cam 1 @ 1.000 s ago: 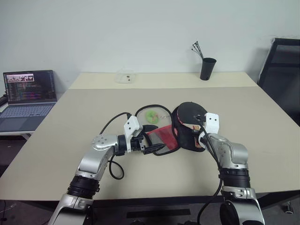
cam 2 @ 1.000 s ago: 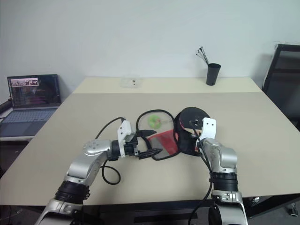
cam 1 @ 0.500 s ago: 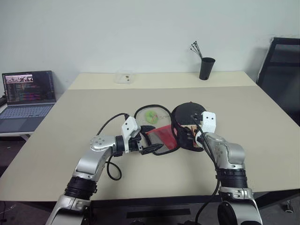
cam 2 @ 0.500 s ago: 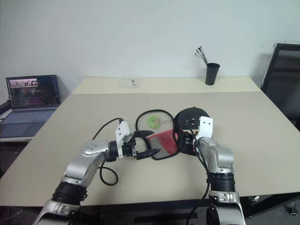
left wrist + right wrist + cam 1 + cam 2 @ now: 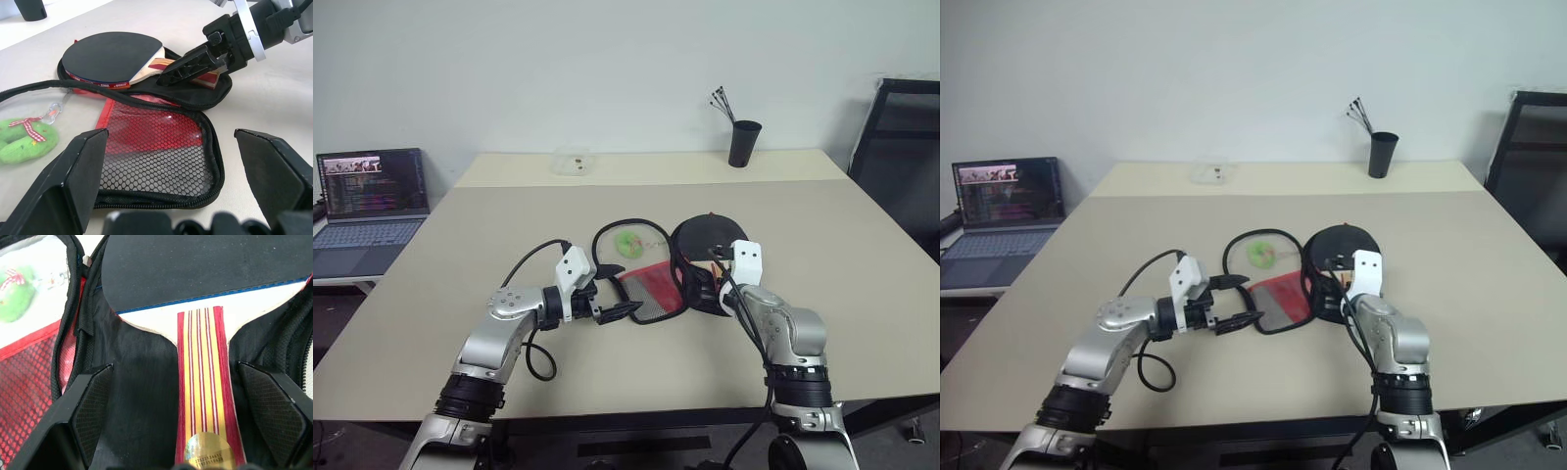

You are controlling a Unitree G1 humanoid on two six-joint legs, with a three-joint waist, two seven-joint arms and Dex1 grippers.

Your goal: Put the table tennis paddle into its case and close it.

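Beige surface (image 5: 489, 235), two slabs, seam running across toward the far side. Far slab: black cup (image 5: 745, 144) near the right end, holding thin dark sticks (image 5: 724, 102) that fan out above its rim. Clear plastic container (image 5: 574, 160) on the same slab, toward the left, well apart from the cup. Mid-surface: small green plush ornament (image 5: 22, 142), ring-shaped, red-and-white ribbon bow and a metal clip. Off the left edge, a lower side table with an open laptop (image 5: 367, 208), screen lit with dark windows. Dark chair (image 5: 904, 157) at the right edge. Plain white wall (image 5: 607, 69) behind.
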